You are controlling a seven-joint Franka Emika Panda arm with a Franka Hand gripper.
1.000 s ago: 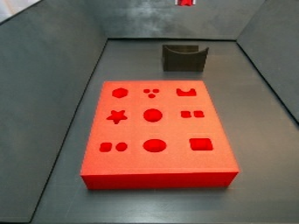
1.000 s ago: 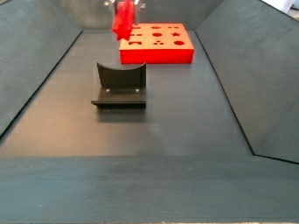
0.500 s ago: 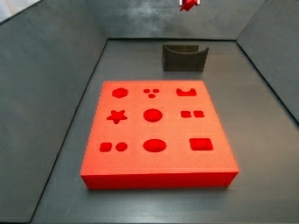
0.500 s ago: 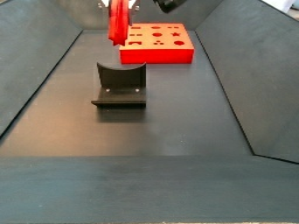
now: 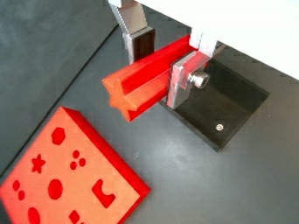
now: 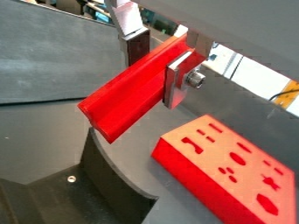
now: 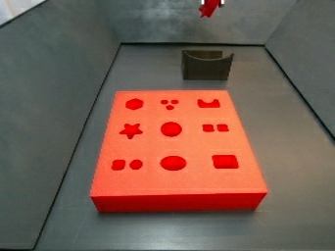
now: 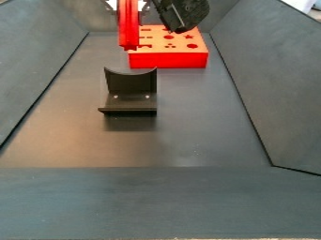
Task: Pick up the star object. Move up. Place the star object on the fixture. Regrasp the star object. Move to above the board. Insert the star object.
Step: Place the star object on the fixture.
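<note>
- Nearest to the wrist cams: the gripper [image 5: 162,54] is clamped on the star object [image 5: 149,80], silver fingers [image 5: 186,77] pressing its two long sides. Peg sits between the pads & pokes well out past them, so we're holding it near one end, not mid-length.
- The star object [image 6: 131,92] reads as a rigid, solid-looking red bar, prob. light plastic. We judge it stiff, not fragile, w/ smooth faces that could slip or pivot in the pads if knocked.
- Best hold, in our view: flat flanks, pads square on, close to the middle for carrying; for insertion we'd want the star end free & the peg in line w/ the fingers, hence the regrasp.
- Below the peg in both wrist views: the fixture [image 5: 219,105], dark, w/ its curved notch showing [image 6: 111,179]. Peg is above it, apart, not resting in it yet.
- Side views: the peg hangs high, [image 8: 127,23] roughly level over the fixture [image 8: 128,92], and just shows at the frame edge [image 7: 210,7] above the fixture [image 7: 207,64].
- Farthest from the gripper: the board [image 7: 178,147], flat on the floor, star hole empty; also seen at [image 5: 68,179].
</note>
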